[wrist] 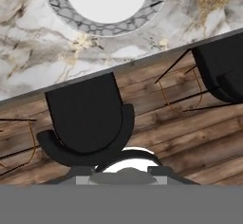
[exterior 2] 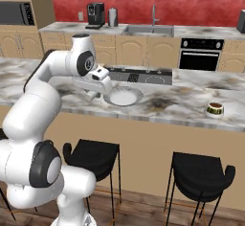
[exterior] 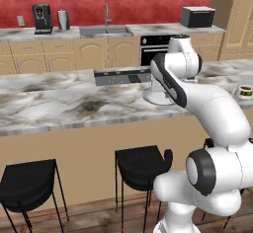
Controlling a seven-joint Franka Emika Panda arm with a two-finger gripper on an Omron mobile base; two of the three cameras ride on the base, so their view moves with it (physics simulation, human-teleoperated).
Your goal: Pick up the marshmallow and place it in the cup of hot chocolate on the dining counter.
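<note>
Closed gripper (exterior 2: 91, 96) beside plate (exterior 2: 123, 97) — cup of hot chocolate (exterior 2: 215, 109) well apart

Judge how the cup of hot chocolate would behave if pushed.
The cup of hot chocolate looks squat, so it would probably slide on the smooth dining counter rather than tip. Its open top shows dark liquid, so a sharp push could spill.
</note>
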